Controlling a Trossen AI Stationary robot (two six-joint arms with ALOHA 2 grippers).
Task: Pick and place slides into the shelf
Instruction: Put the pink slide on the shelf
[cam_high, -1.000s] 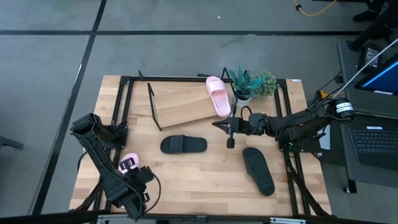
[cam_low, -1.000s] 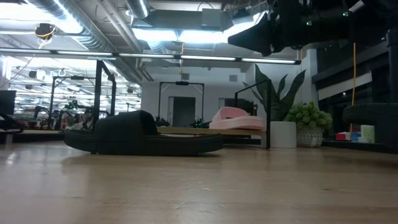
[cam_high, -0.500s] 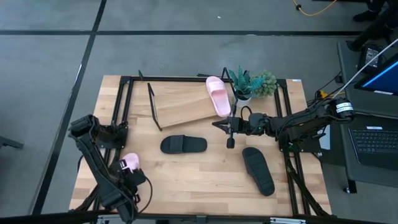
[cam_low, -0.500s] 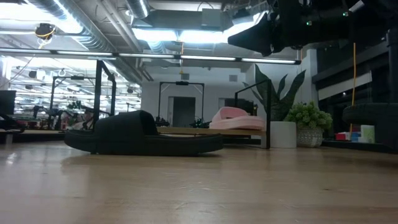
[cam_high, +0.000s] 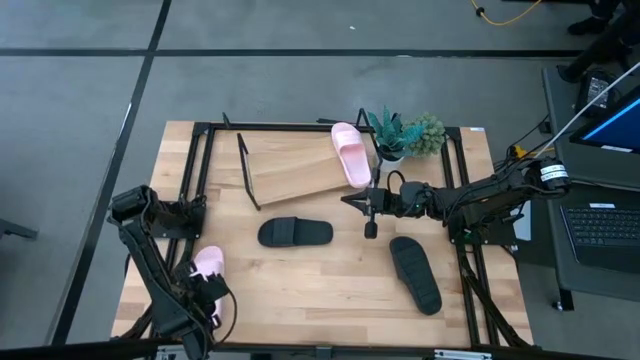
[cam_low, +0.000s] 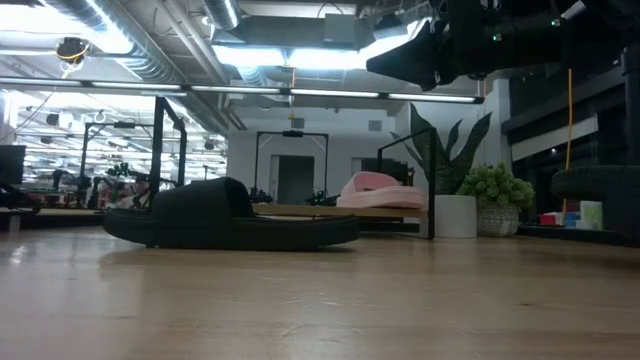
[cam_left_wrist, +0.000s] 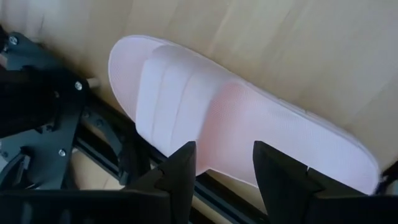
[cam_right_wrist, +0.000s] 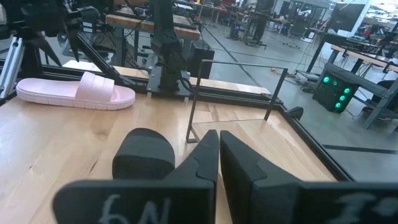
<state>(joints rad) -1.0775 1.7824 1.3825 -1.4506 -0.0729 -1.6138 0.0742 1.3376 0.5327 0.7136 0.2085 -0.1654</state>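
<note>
One light pink slide (cam_high: 208, 262) lies sole-down near the table's left edge. My left gripper (cam_high: 204, 293) is open above its left side. The left wrist view shows the slide (cam_left_wrist: 211, 118) past the open fingers (cam_left_wrist: 225, 148), which stand clear of it. A second pink slide (cam_high: 350, 153) rests on the right end of the tilted wooden shelf (cam_high: 290, 165). Two black slides lie on the table, one (cam_high: 295, 232) in front of the shelf and one (cam_high: 415, 272) to the right. My right gripper (cam_high: 370, 208) is shut and hovers between them.
Potted plants (cam_high: 405, 135) stand at the shelf's right end. Black frame rails (cam_high: 200, 170) run along the table's edges. The left part of the shelf board is bare. In the right wrist view, the shelf's wire frame (cam_right_wrist: 236, 93) stands beyond the black slide (cam_right_wrist: 143, 152).
My left gripper has moved left and lower over the pink slide near the left edge. The slide lies where it was. The right arm has kept still.
</note>
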